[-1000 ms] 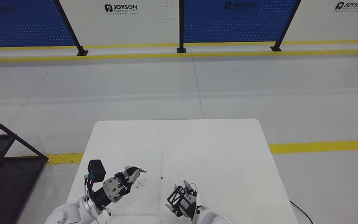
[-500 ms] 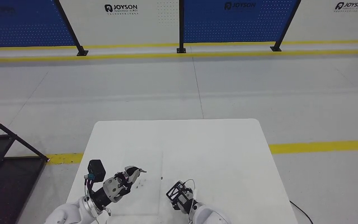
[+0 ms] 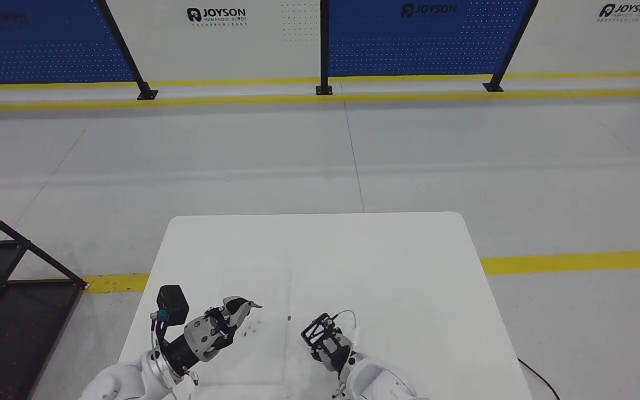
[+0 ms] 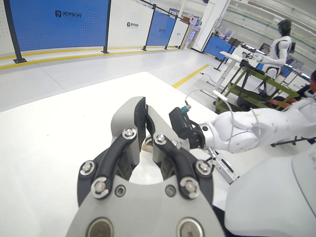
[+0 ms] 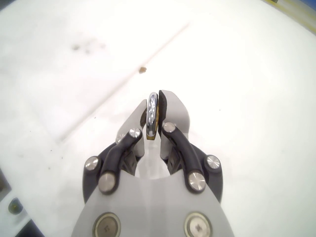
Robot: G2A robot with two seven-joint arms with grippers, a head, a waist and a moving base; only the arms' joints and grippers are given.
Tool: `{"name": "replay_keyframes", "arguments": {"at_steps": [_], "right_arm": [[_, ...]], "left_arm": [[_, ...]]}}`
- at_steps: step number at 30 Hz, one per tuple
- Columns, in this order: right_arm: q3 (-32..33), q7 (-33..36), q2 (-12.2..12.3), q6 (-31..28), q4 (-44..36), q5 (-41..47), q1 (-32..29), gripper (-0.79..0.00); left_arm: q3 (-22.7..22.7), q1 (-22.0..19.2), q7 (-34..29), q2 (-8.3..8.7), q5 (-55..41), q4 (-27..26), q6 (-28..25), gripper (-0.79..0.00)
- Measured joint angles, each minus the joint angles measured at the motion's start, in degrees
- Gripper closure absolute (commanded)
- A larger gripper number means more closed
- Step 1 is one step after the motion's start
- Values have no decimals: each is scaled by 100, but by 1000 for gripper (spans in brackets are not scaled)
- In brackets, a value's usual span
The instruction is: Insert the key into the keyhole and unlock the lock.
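Note:
My right gripper [image 5: 153,97] is shut on a small padlock [image 5: 151,115], seen edge-on with its chrome shackle and brass body between the pads. In the top view this gripper [image 3: 320,338] hovers low over the near middle of the white table [image 3: 380,260]. My left gripper [image 4: 145,110] has its pads pressed together. Part of the padlock, in the right gripper beyond, shows between the fingers. From above, the left gripper [image 3: 246,304] sits at the near left of the table and points towards the right one, a short gap apart.
A thin seam and a small dark speck [image 5: 142,69] mark the tabletop between the grippers. The right arm's black wrist camera [image 4: 182,124] is close beside the left fingers. Blue and white barrier panels stand far off across the floor.
The right gripper with the padlock has shifted slightly away from the table's near edge and turned a little. The left arm has kept still.

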Motion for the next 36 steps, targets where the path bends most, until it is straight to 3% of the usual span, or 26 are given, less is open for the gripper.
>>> {"name": "replay_keyframes", "arguments": {"at_steps": [6, 16, 30, 36], "right_arm": [[592, -536, 145, -269, -584, 455, -372, 0], [1643, -1533, 352, -1450, -1172, 1678, -874, 0], [1887, -2406, 374, -2607, -1225, 3129, -982, 0], [1843, -2464, 389, -3540, -1173, 3839, -937, 0]], "left_arm": [[59, -29, -35, -3, -30, -27, 64, 0], [357, -137, 111, -17, -60, 69, 1, 0], [1212, -433, 532, -91, -1153, 516, -341, 0], [1605, -592, 807, -140, -1814, 725, -638, 0]]}}
